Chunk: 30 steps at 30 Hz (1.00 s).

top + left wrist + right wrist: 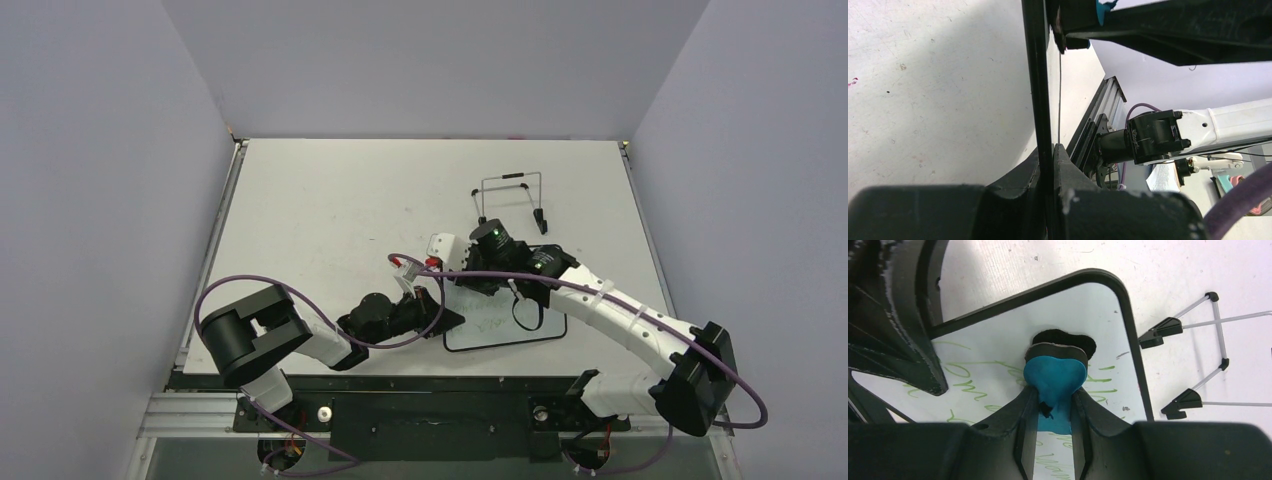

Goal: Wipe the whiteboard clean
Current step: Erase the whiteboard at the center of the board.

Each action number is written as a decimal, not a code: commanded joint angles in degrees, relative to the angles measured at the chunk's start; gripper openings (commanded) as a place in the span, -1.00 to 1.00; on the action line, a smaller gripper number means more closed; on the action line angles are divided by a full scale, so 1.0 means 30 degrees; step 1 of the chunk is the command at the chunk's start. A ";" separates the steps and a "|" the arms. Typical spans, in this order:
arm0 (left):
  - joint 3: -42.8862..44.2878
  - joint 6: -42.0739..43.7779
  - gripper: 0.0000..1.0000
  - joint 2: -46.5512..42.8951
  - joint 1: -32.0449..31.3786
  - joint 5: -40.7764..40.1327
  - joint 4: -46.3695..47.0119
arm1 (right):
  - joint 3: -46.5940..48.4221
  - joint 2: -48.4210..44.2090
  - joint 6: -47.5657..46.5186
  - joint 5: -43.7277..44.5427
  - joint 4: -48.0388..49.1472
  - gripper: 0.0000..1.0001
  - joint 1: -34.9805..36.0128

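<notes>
Left gripper [1048,156]: jaws clamped on the thin black frame of the whiteboard [1040,75], which runs edge-on between the two fingers in the left wrist view. From above, that grip sits at the board's left edge.

Right gripper [1054,401]: jaws pinched on a blue eraser [1054,375], which sticks out past the fingertips. Its dark pad end faces the board surface with a shadow right under it. It looks to be in contact, but the pictures don't settle that.

The board is held up above the table [330,200] near the front edge, between the two arms, with the right arm reaching over it from the right. Green handwriting [968,374] shows on the white surface on both sides of the eraser. The eraser is close to a rounded corner of the frame.

A wire stand with black feet [1168,330] sits on the table just beyond that corner, not touching the board.
</notes>
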 commanded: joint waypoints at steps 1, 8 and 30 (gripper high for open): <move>0.0267 0.1261 -1.00 -0.0842 -0.0134 0.0335 0.1251 | 0.0559 -0.0793 0.0441 -0.1581 0.0727 -1.00 -0.0857; 0.0388 0.1261 -1.00 -0.0783 -0.0149 0.0425 0.1168 | 0.1747 -0.1489 0.0760 -0.2728 0.0284 -1.00 -0.2761; 0.0521 0.1522 -1.00 -0.1083 -0.0279 0.0405 0.0634 | 0.0898 -0.0328 0.0983 0.2694 0.1110 -1.00 -0.1106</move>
